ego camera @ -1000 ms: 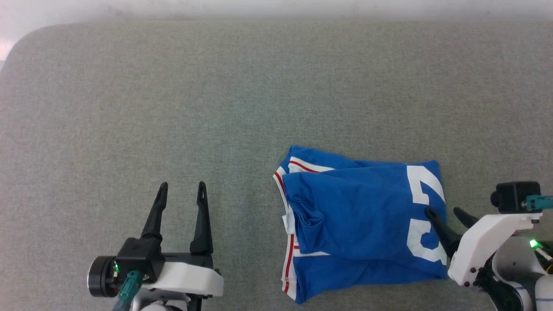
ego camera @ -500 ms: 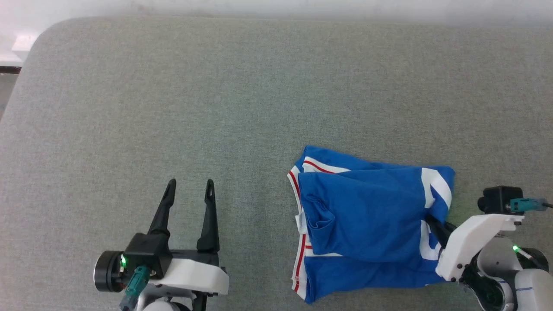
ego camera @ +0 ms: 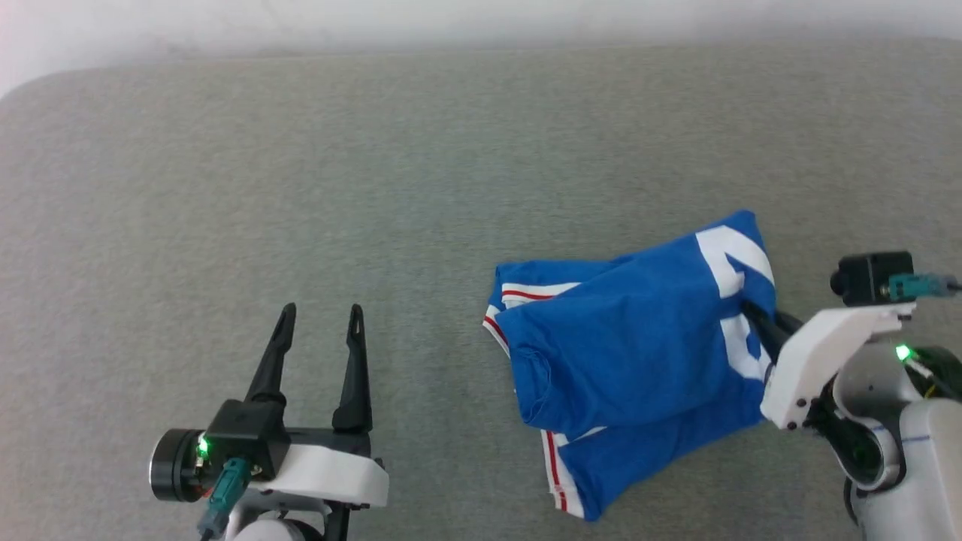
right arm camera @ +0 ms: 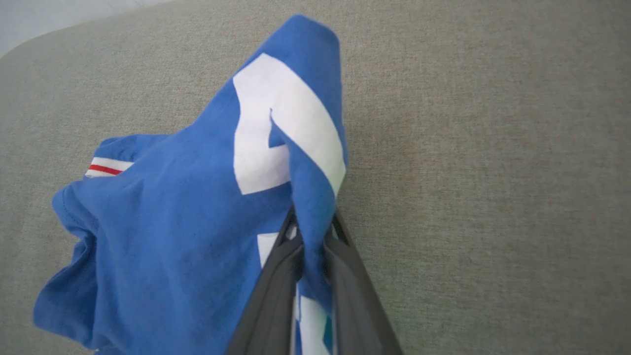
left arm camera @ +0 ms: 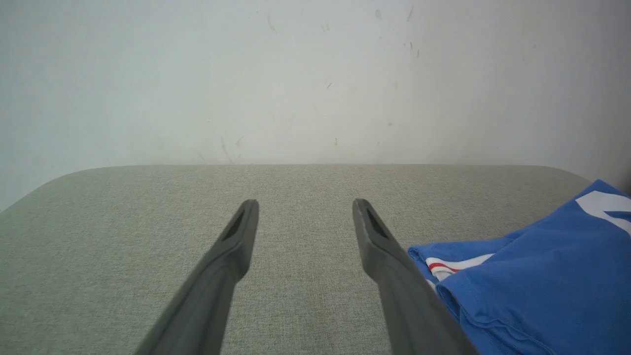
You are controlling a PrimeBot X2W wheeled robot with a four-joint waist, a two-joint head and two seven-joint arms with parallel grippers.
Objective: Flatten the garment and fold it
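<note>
Bright blue garment, white print, red-striped white bands, grey woven surface

- Garment — soft matt blue cloth, creased, with smooth white print.
- Surface at upper left: grey woven fabric, rough, matt.
- Left gripper — dark matt plastic fingers.
- Wall: pale, matt, scuffed.

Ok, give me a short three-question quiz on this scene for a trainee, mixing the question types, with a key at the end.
1. True or false: the left pincer is shut on the garment.
2. Where does the right pincer grip the garment? A) the red-striped band B) a blue fold beside the white print C) nowhere, it is open
3. Fill in: the fabric surface under the garment is ____ in colour.
Key: 1 false, it stands open and apart from the cloth; 2 B; 3 grey.
</note>
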